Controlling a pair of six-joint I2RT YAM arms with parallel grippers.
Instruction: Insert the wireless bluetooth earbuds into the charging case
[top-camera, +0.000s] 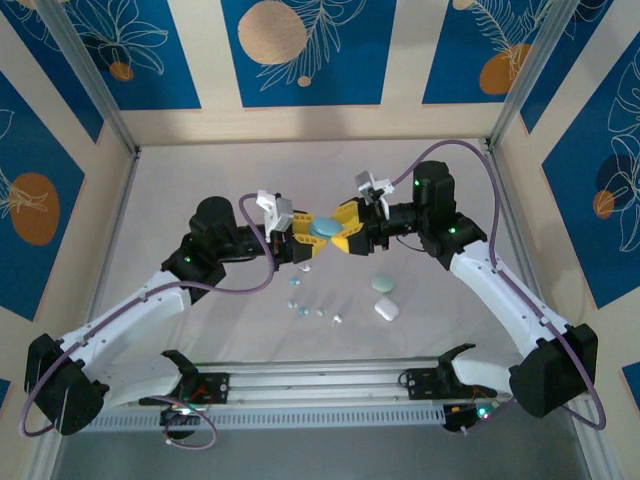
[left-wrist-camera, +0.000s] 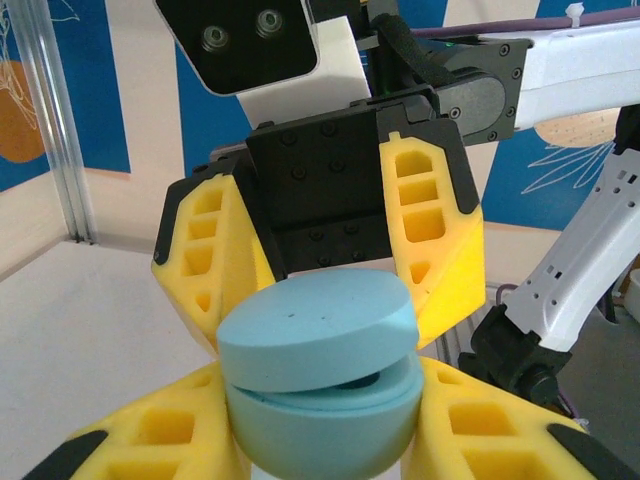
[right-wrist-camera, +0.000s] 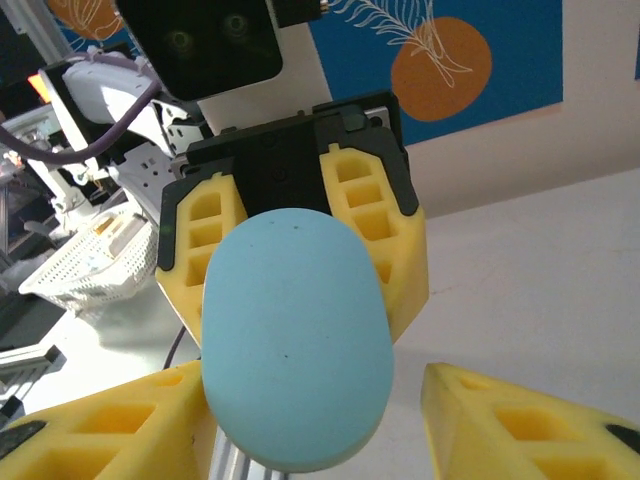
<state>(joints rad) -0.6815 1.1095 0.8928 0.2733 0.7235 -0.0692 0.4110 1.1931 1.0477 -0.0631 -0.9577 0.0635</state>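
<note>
Above the middle of the surface (top-camera: 200, 180) the two arms meet nose to nose, with a pale blue case (top-camera: 325, 228) held in the air between them. The left end effector (top-camera: 313, 236) is closed narrow on the case: in the left wrist view its yellow fingers (left-wrist-camera: 150, 440) press against both sides of the case's lower half (left-wrist-camera: 320, 430). The lid (left-wrist-camera: 318, 325) sits slightly ajar on top, leaving a dark slit along the front; what lies inside the slit cannot be made out. The right end effector (top-camera: 341, 228) faces it from the other side with its jaws spread. In the right wrist view one of its fingers (right-wrist-camera: 110, 425) lies against the case (right-wrist-camera: 295, 340), while the other finger (right-wrist-camera: 525, 420) stands well apart from it with bare surface showing in the gap. The earbuds (top-camera: 303, 311) lie loose on the surface nearer the arm bases, scattered in a short row below the raised case and touched by neither end effector; they are too small to tell their colours apart with certainty. To their right lie a green case (top-camera: 383, 284) and, just beside it toward the bases, a white case (top-camera: 386, 310), both closed.
</note>
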